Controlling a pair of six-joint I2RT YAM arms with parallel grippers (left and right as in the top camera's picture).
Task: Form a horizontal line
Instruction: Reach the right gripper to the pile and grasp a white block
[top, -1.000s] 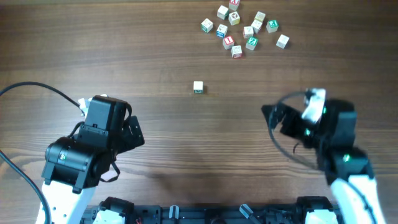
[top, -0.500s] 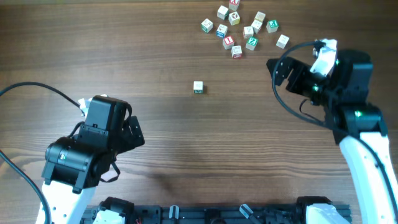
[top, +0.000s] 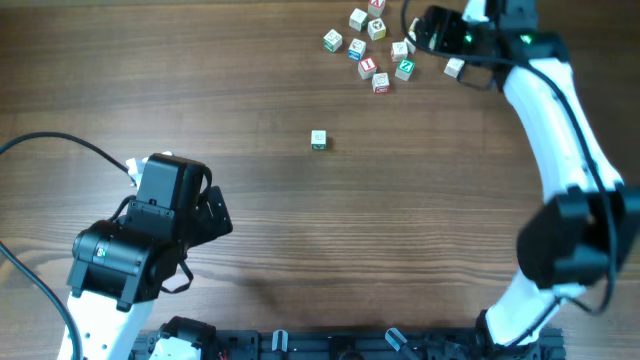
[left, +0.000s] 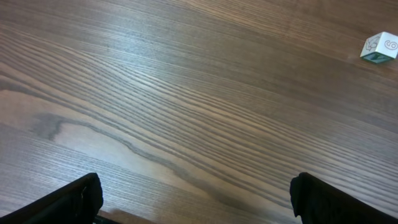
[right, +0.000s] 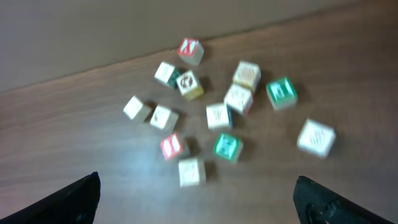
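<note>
A lone white block with green sides (top: 318, 140) sits on the wooden table near the middle; it also shows at the top right of the left wrist view (left: 380, 48). A cluster of several lettered blocks (top: 380, 45) lies at the far edge and fills the right wrist view (right: 217, 115). My right gripper (top: 425, 30) is open and empty, hovering over the cluster's right side; its fingertips (right: 199, 202) frame the blocks from above. My left gripper (top: 215, 215) is open and empty, well to the near left of the lone block, and the left wrist view (left: 199, 202) shows only bare wood between its fingers.
One white block (top: 455, 67) lies a little apart at the cluster's right, partly under my right arm. A black cable (top: 60, 145) loops over the table's left side. The table's far edge runs just behind the cluster.
My right arm has swung from the near right up to the far edge and now hovers over the block cluster. The left arm and the lone block have not moved.
</note>
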